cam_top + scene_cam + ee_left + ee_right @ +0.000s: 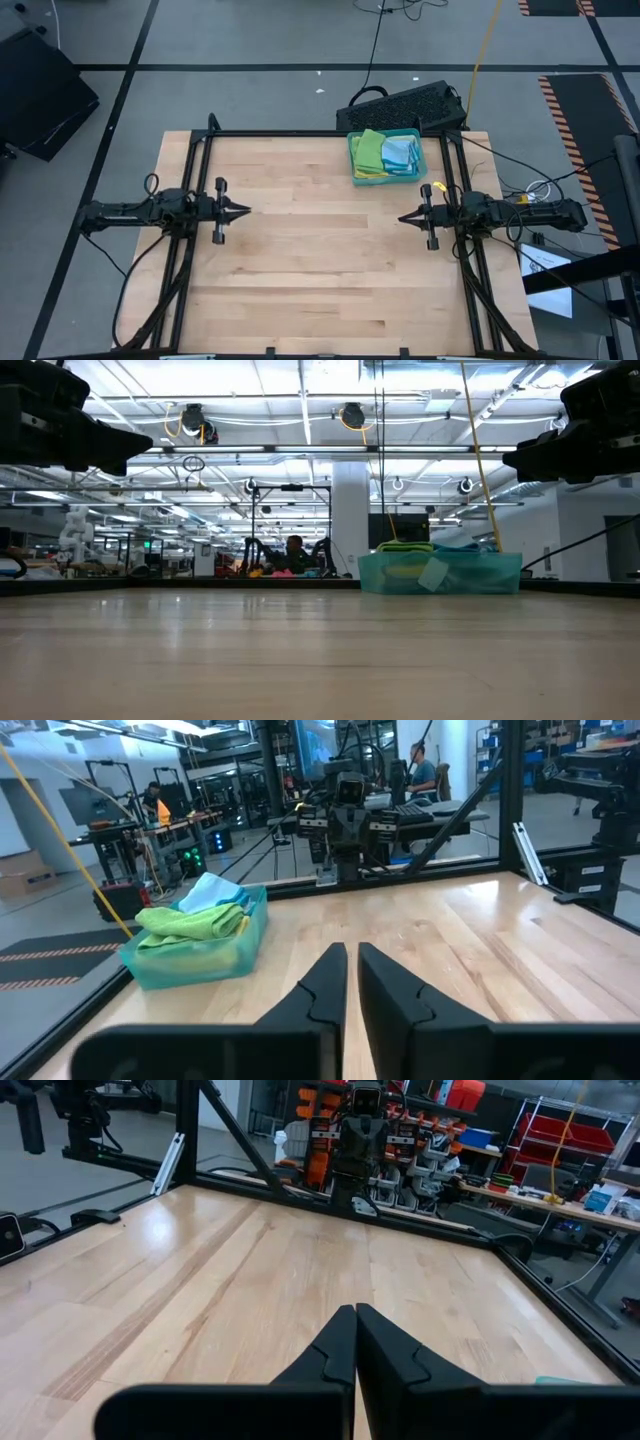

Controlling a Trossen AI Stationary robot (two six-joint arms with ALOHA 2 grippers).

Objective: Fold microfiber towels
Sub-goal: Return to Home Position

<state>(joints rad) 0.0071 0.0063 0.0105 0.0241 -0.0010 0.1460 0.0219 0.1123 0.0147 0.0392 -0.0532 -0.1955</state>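
Several microfiber towels [385, 153], bright green, pale green, light blue and yellow, lie piled in a teal plastic tray [352, 165] at the table's far right. The same tray [440, 574] shows in the low view and, with the green towels [190, 922] on top, in the left wrist view. My left gripper [245, 211] hovers level over the table's left side, its fingers [330, 982] a narrow slit apart with nothing between them. Opposite it, my right gripper [402, 217] hovers level over the right side, shut and empty [355, 1312].
Bare wooden tabletop [320, 250] lies between the two grippers. A black frame [300, 133] runs along the table's edges. A black case [405, 105] lies just beyond the far edge, behind the tray. A person [295, 550] sits far off in the room.
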